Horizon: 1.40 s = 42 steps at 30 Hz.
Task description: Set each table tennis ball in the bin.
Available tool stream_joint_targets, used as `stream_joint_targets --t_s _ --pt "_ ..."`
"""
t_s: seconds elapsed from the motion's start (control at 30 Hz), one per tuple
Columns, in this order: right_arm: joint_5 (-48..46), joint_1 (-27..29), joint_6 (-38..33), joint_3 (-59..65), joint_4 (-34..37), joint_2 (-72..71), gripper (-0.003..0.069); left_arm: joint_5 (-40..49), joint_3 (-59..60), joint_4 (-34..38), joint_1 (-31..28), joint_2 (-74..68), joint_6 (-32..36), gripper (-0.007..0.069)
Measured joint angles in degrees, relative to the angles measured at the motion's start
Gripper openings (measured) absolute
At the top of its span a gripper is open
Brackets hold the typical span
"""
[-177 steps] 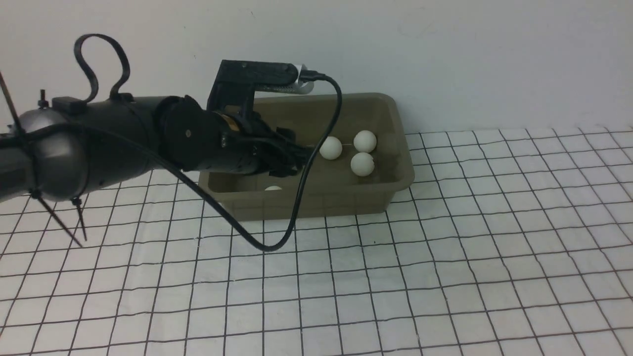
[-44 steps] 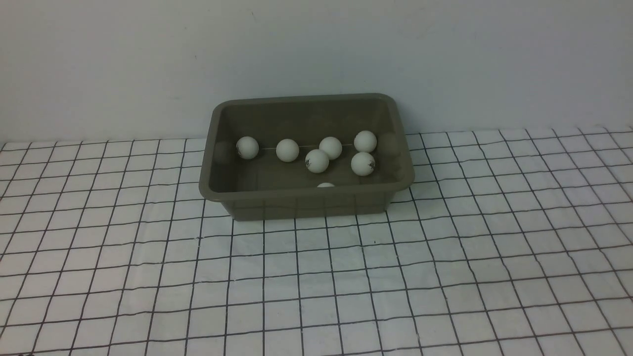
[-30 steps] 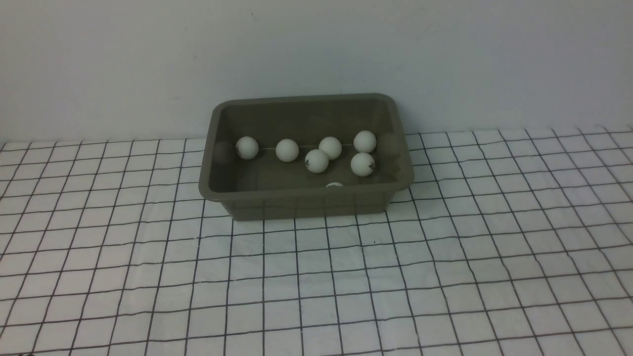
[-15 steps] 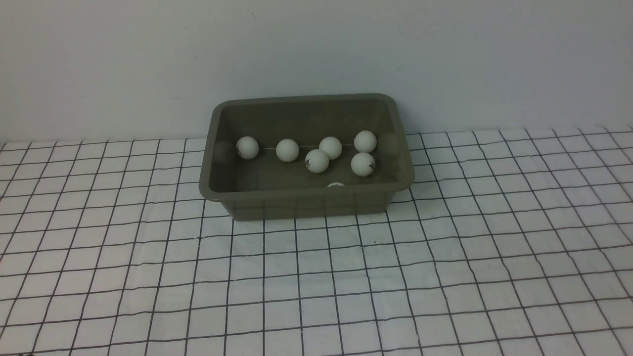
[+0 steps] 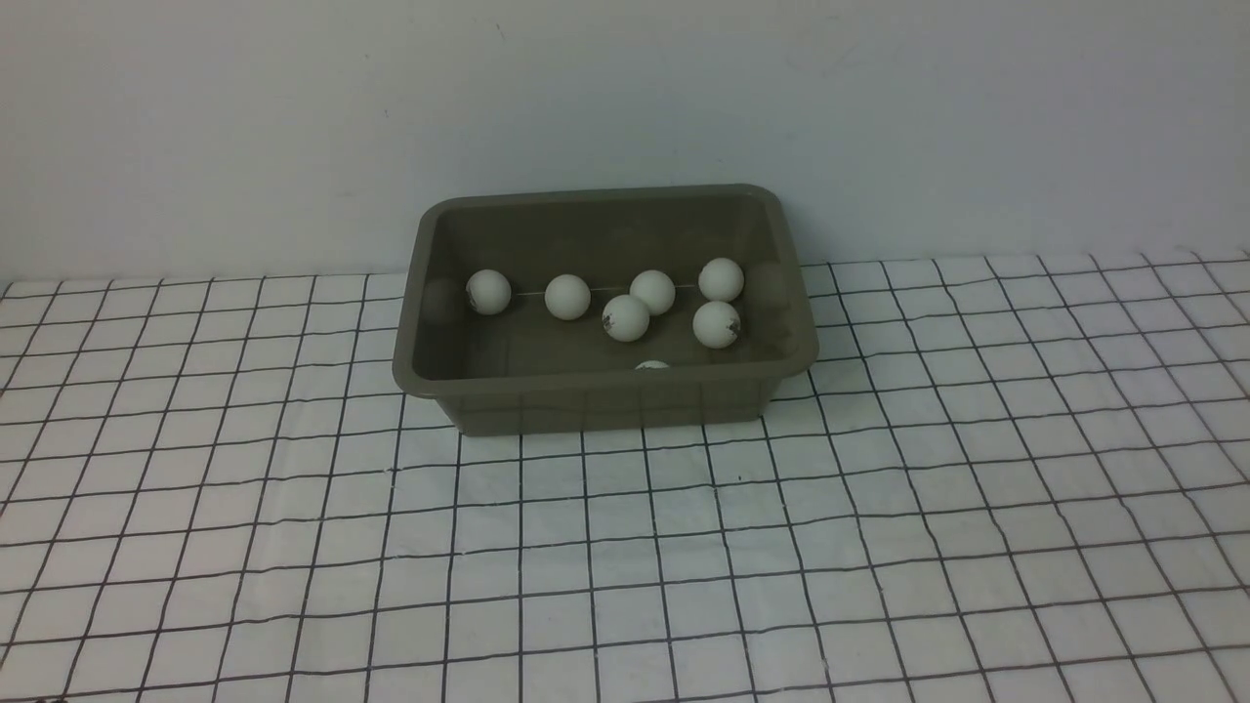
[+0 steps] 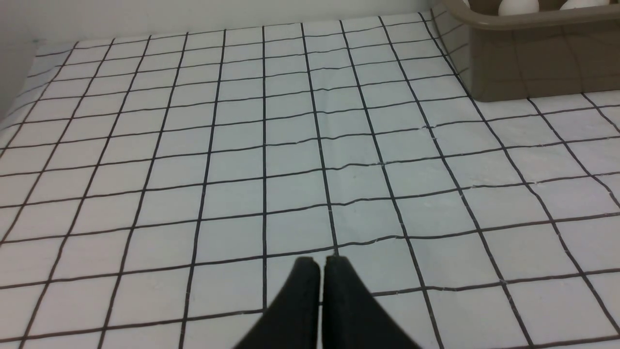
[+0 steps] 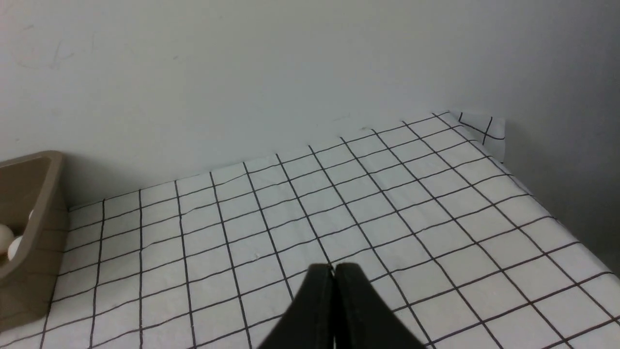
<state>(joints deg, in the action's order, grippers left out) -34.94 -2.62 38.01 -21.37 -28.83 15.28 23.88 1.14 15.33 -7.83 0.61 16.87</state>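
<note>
The left gripper (image 6: 320, 261) hangs over the gridded cloth (image 5: 625, 547), jaws pressed together on nothing. The bin (image 5: 605, 386) sits against the wall (image 5: 625, 98) with all seven table tennis balls (image 5: 626, 317) inside; several bear small dark logos, too small to read. The right gripper (image 7: 333, 269) is likewise pinched closed, empty.

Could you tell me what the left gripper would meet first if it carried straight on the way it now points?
Probably only the checked cloth; the shut left gripper aims past the bin, though depth is unclear.
</note>
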Motion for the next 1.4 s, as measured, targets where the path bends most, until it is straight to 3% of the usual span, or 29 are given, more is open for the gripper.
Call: stream_joint_targets --t_s 0.07,0.2,0.27,0.4,0.53,0.73,1.4 --pt "0.0 0.0 -4.76 0.0 4.13 0.0 -0.0017 0.0 0.0 0.0 0.0 0.0 0.0 -0.0004" --pt "-0.06 0.0 -20.63 0.0 14.87 -0.27 -0.0017 0.0 0.0 0.0 0.0 0.0 0.0 -0.0004" --pt "-0.3 0.0 -32.03 0.0 22.28 -1.53 -0.0017 0.0 0.0 0.0 0.0 0.0 0.05 -0.0004" --pt "-0.55 0.0 -44.26 0.85 30.27 -5.08 -0.0017 0.0 0.0 0.0 0.0 0.0 0.05 -0.0004" --pt "-0.44 0.0 -44.8 4.7 31.84 -9.61 -0.0017 0.0 0.0 0.0 0.0 0.0 0.05 -0.0004" --pt "1.77 0.0 -39.59 11.77 31.79 -15.62 -0.0017 0.0 0.0 0.0 0.0 0.0 0.05 -0.0004" --pt "13.02 0.0 -37.46 22.56 30.33 -15.98 -0.0017 0.0 0.0 0.0 0.0 0.0 0.05 -0.0004"
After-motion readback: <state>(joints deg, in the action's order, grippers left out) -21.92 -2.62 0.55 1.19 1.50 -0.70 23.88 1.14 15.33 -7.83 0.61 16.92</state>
